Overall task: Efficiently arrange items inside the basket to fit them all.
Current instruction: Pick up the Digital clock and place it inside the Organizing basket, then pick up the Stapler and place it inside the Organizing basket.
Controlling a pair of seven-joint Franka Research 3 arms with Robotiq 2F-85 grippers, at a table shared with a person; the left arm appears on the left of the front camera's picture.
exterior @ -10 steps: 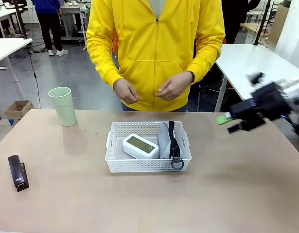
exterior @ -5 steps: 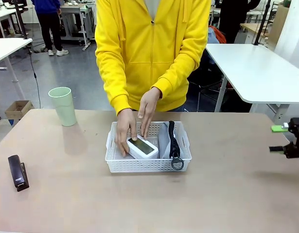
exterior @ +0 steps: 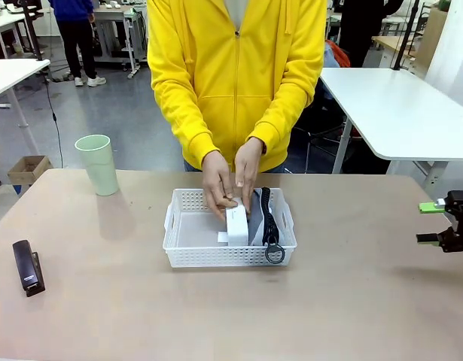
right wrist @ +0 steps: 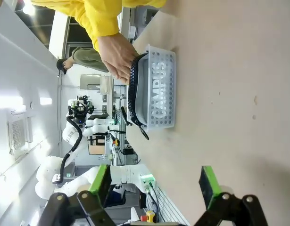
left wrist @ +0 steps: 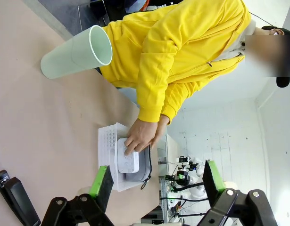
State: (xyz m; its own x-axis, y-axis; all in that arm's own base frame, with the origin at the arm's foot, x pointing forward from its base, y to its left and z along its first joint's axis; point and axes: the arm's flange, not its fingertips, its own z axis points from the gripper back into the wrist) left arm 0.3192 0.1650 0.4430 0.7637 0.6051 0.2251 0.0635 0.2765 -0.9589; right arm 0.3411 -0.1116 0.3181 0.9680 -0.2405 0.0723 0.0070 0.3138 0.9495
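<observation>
The white basket (exterior: 223,257) sits mid-table. Inside it, the person's two hands (exterior: 229,180) hold the white boxy device (exterior: 236,223) up on its edge against the grey pencil pouch (exterior: 255,222), which stands along the right wall. The pale green cup (exterior: 97,164) stands far left at the back. The black stapler (exterior: 26,267) lies near the left front. My right gripper (exterior: 427,222) hovers open at the right edge, far from the basket (right wrist: 169,61). In the left wrist view my left gripper (left wrist: 156,181) is open, high above cup (left wrist: 76,52), stapler (left wrist: 15,202) and basket (left wrist: 107,141).
The person in a yellow hoodie (exterior: 235,75) stands at the far edge, leaning over the basket. Bare tabletop (exterior: 351,301) spreads around the basket on all sides. White tables (exterior: 397,105) stand behind at the right.
The person's hands came down into the basket and turned the device from lying flat to standing on edge beside the pouch. My right gripper drew back to the right edge.
</observation>
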